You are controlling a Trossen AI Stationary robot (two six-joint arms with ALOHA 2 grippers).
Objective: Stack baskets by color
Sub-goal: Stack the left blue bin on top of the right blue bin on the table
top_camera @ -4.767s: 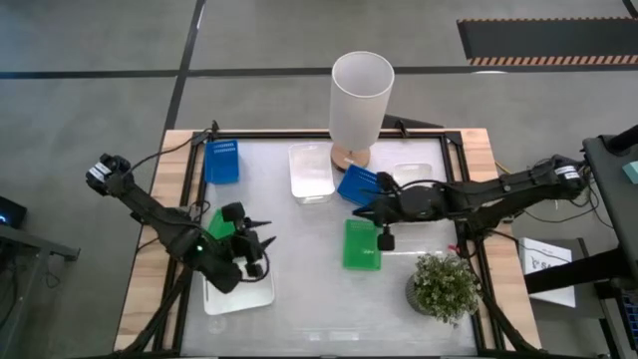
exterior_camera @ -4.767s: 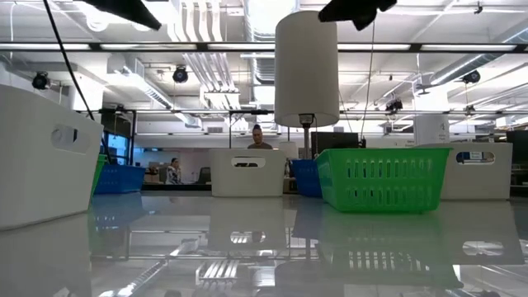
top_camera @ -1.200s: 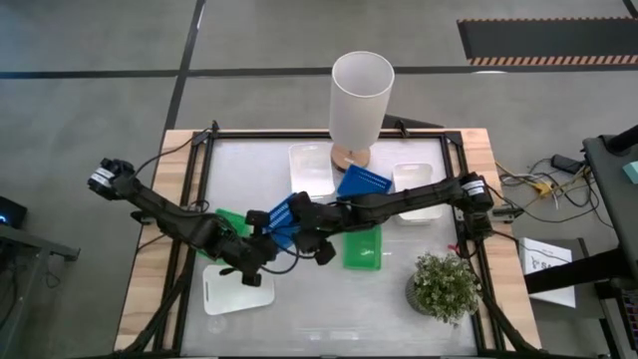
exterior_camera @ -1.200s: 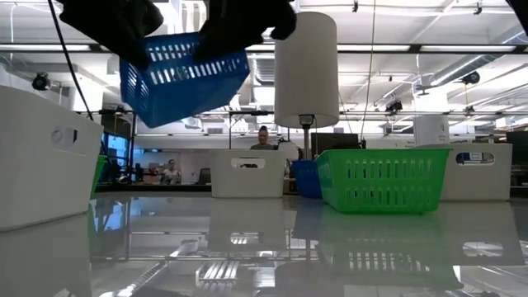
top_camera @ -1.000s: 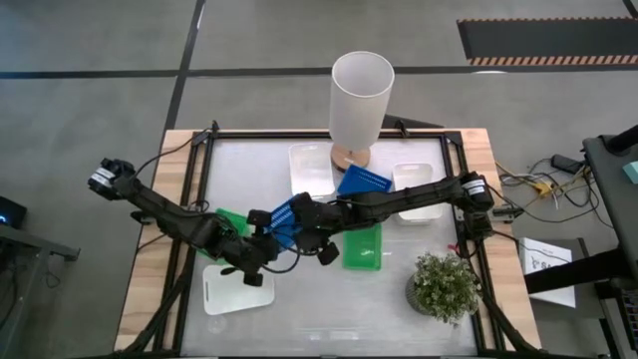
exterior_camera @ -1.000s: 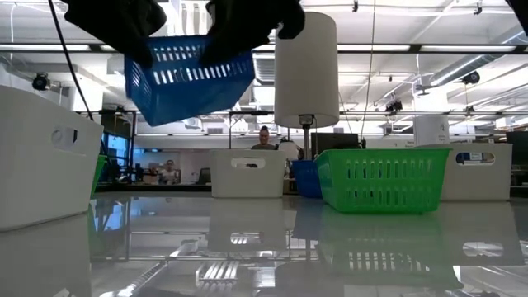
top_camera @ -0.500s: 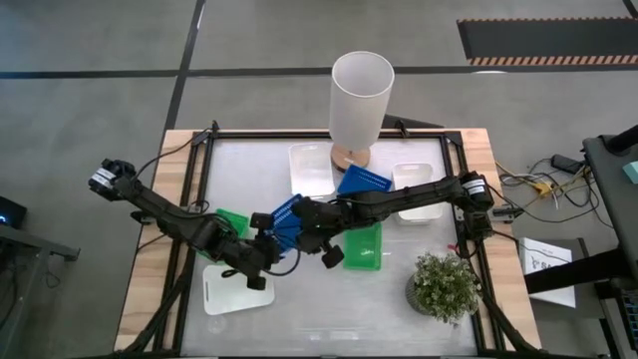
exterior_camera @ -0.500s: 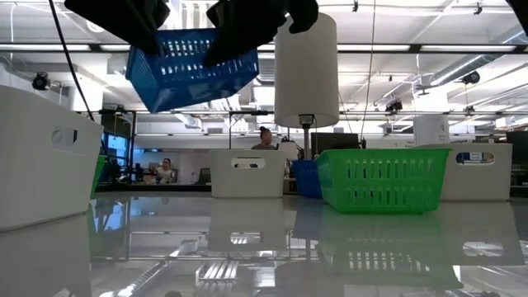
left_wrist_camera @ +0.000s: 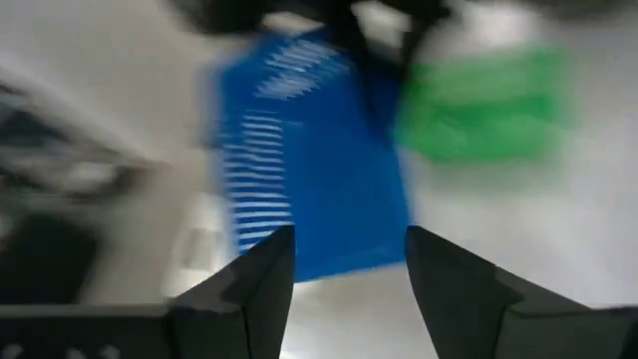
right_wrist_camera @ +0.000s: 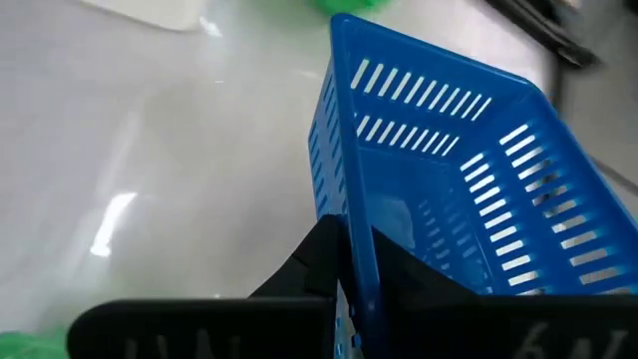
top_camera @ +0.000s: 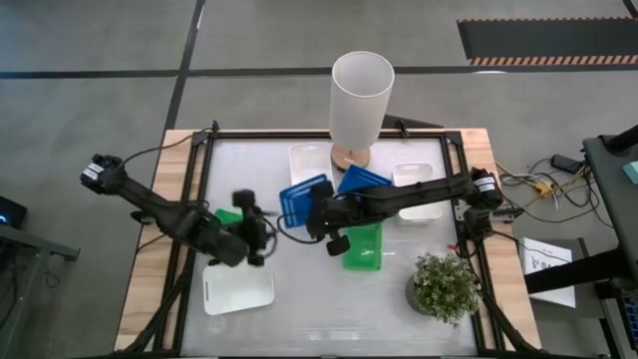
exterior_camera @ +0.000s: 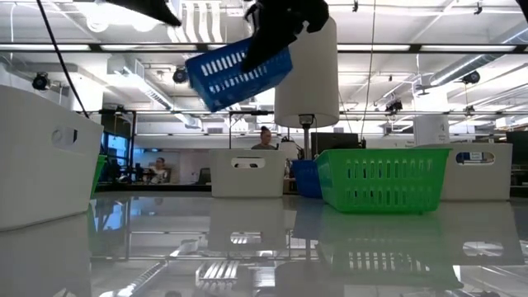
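A blue slotted basket (top_camera: 302,198) hangs tilted above the table's middle, with my right gripper (top_camera: 319,213) shut on it; the low view shows the basket (exterior_camera: 239,74) high in the air. My left gripper (top_camera: 255,225) stands open just left of it, touching nothing; the blurred basket (left_wrist_camera: 309,160) shows beyond its fingers. A second blue basket (top_camera: 365,180) rests on its base by the lamp foot. One green basket (top_camera: 363,245) sits on the table right of centre, another (top_camera: 226,215) shows under my left arm. My right gripper holds the blue basket by the rim of one side wall (right_wrist_camera: 346,234), one finger inside the basket and one outside. The fingers come from the table's right, slanting down. The basket (right_wrist_camera: 469,189) is lifted clear of the table and tilted.
A tall white cylinder (top_camera: 360,95) stands at the far middle on a wooden foot. White baskets sit at the far middle (top_camera: 308,168), far right (top_camera: 419,179) and near left (top_camera: 239,292). A potted plant (top_camera: 444,285) stands near right.
My left gripper has opened, let go of the blue basket and drawn back up and toward the table's left. My right gripper has shut on the basket's wall and carried it toward the far right; the basket has tipped further over.
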